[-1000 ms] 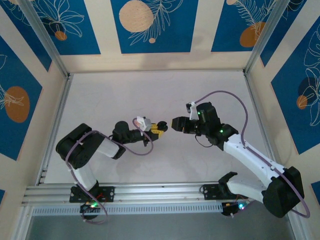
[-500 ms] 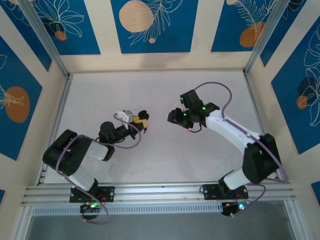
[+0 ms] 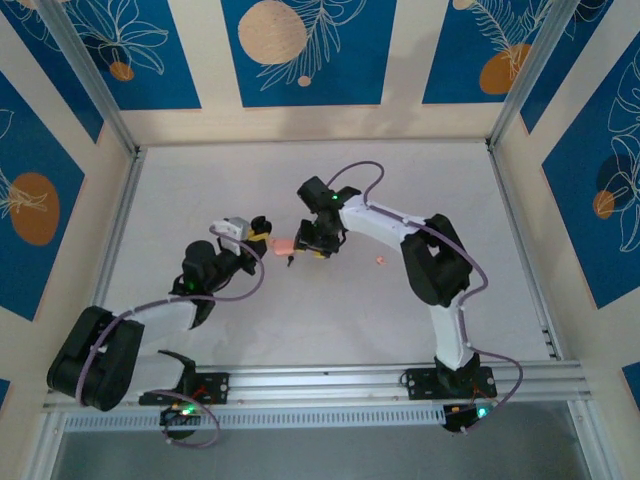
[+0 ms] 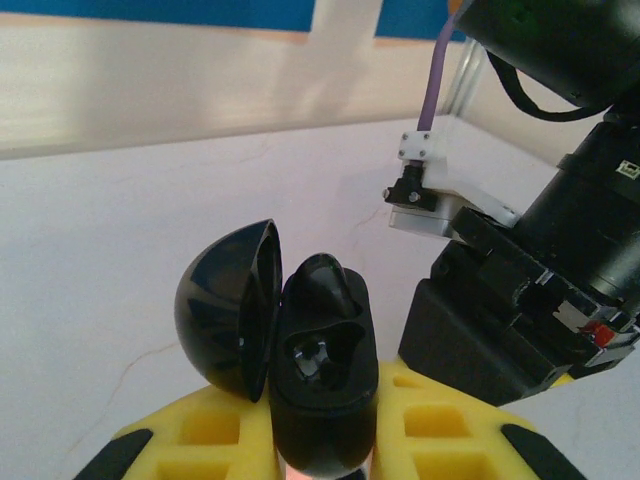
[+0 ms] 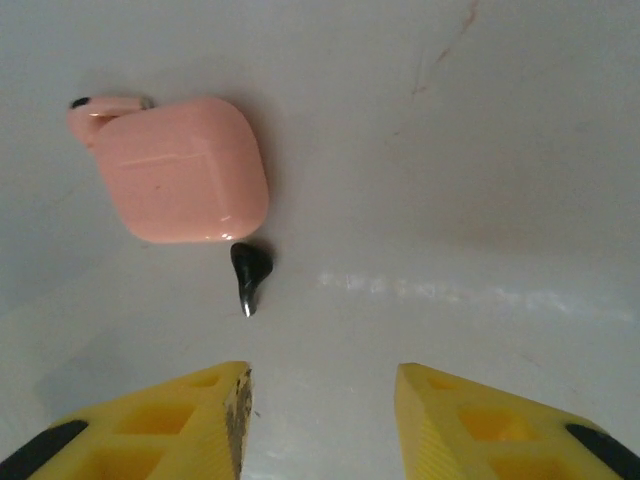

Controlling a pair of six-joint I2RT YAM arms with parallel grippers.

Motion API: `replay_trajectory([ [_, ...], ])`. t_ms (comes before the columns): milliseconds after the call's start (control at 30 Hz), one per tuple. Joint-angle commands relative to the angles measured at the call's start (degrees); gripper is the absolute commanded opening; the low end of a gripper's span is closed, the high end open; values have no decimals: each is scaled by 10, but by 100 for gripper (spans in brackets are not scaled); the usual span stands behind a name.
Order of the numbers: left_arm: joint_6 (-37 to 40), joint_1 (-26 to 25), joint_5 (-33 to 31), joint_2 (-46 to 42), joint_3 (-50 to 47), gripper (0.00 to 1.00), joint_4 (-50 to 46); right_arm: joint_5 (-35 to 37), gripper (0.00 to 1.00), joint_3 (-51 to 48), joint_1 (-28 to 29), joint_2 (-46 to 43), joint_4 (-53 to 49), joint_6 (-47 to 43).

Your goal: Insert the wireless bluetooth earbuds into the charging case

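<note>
The left arm (image 3: 160,312) is folded low at the elbow and stretched forward toward the centre. The left gripper (image 3: 260,238) is clamped on a black object (image 4: 320,380), with its yellow fingers (image 4: 200,440) pressed to either side. The right arm (image 3: 440,270) is bent sharply and reached leftward. The right gripper (image 3: 312,243) is pointed down with its jaws held apart.

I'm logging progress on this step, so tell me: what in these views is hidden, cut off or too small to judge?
- Right wrist view: the pale pink earbud is partly hidden by a corner of the salmon-pink rounded-square plastic case.
- Left wrist view: the yellow fingers partly hide the glossy black hinged shell where the left tool grips it.
- Top view: a pink speck on the white table is too small to identify.
</note>
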Motion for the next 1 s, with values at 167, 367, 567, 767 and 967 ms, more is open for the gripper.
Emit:
replay_trajectory([
  [167,30,15,-28,-11,15,20,-67,-39,38,94,17,76,-59,3],
  [367,33,18,-26,-16,18,20,-77,-58,34,122,20,107,-70,4],
  [567,37,25,-25,-19,20,20,-82,-57,32,144,28,129,-88,1],
  [767,37,28,-20,-16,23,21,-82,-44,30,158,27,144,-94,-5],
  [967,37,32,-15,-10,25,21,-77,-41,29,168,22,157,-89,-8],
])
